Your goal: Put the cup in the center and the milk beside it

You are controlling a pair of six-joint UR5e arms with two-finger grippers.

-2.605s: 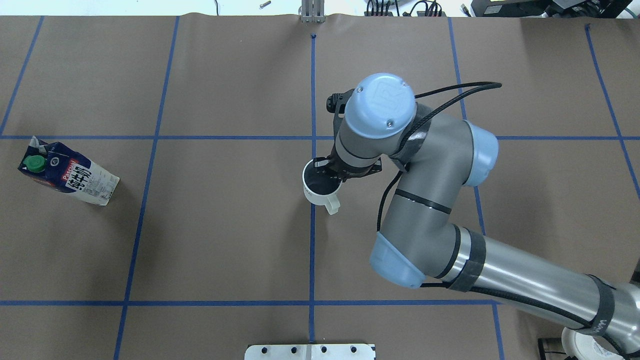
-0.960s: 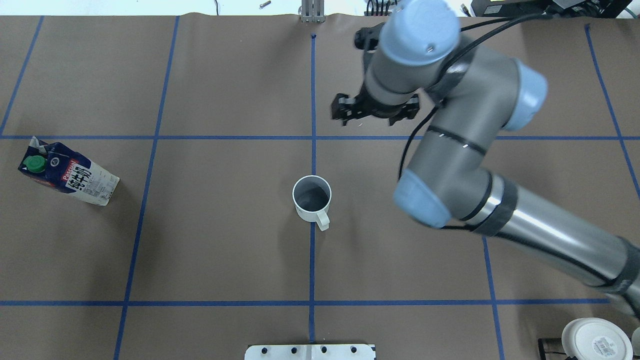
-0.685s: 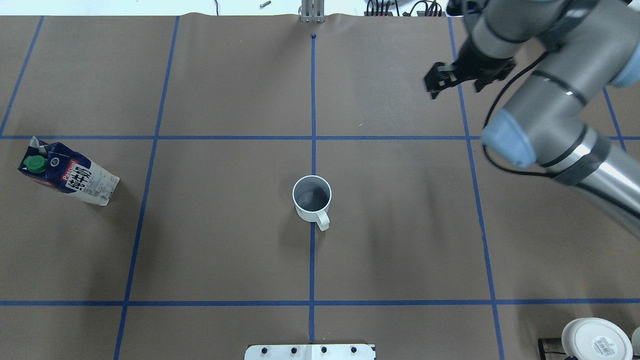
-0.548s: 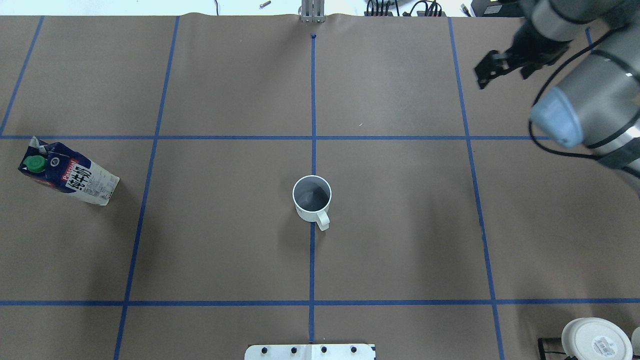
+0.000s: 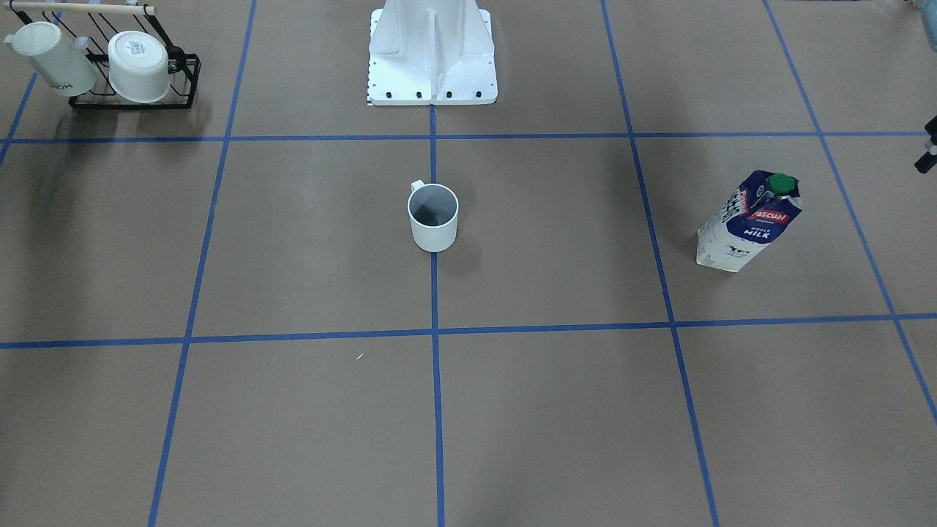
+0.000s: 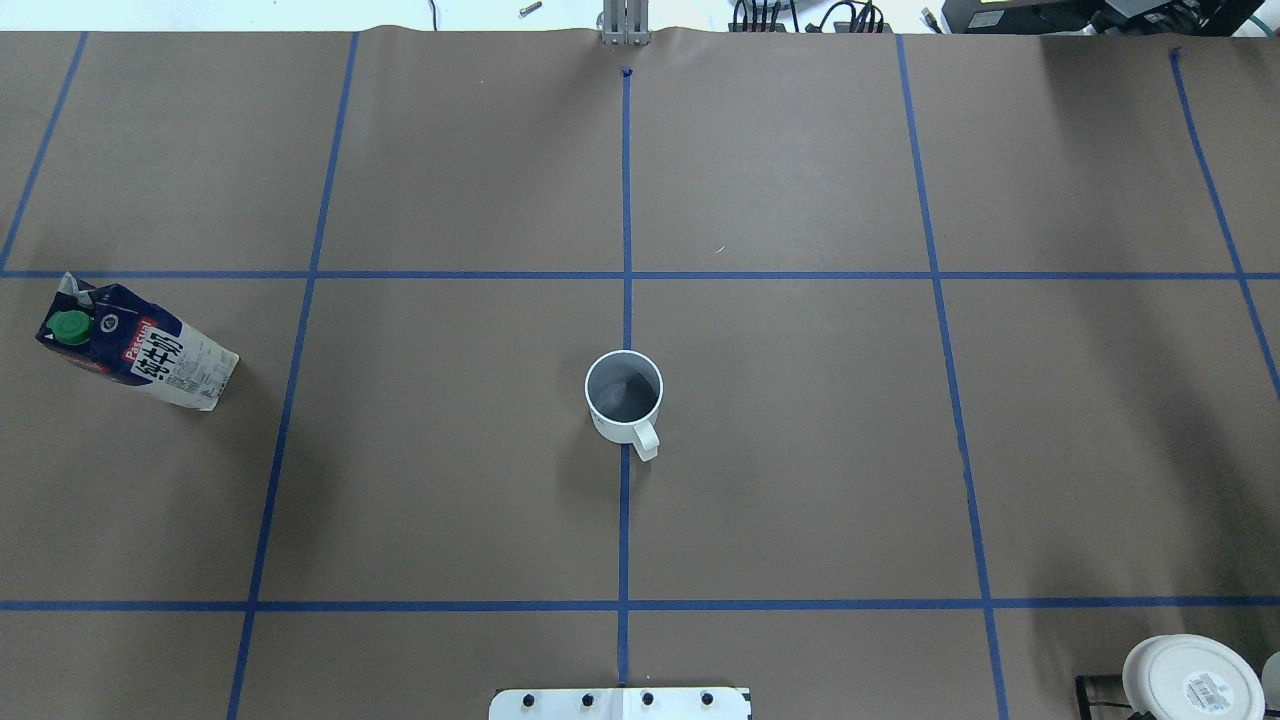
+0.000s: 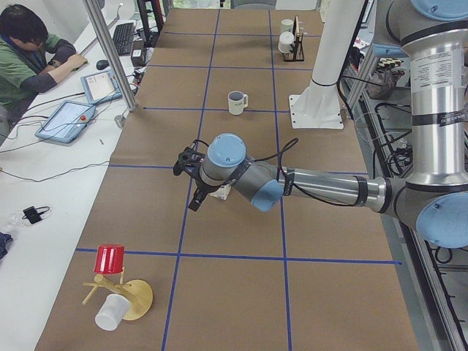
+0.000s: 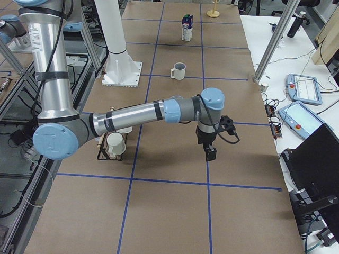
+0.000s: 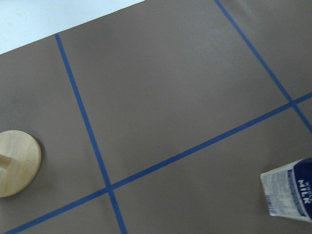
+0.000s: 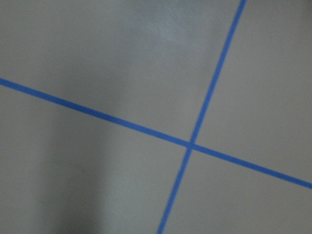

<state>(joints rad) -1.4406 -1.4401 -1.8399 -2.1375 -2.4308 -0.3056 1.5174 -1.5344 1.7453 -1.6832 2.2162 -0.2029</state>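
The milk (image 5: 748, 223) is carrying the brand "Pascual" in white on its red band (image 5: 774, 216). Below the band, the navy panel is reading "WHOLE MILK". The overhead view is also showing "Pascual" on the band, and the white side (image 6: 185, 368) is bearing large black characters that cannot be made out. The left wrist view is showing "MILK" beside illegible fine print (image 9: 280, 195). The rack cup (image 5: 51, 62) lettering and the round label (image 6: 1205, 688) are proving unreadable.

left arm (image 7: 322, 189): stretched near-horizontal from the right edge to frame centre in the left side view, wrist bent down, left gripper (image 7: 194, 203) pointing at the table. right arm (image 8: 132, 114): similar reach from the left edge in the right side view, right gripper (image 8: 211, 153) hanging down, centre-right. Jaws open on both.
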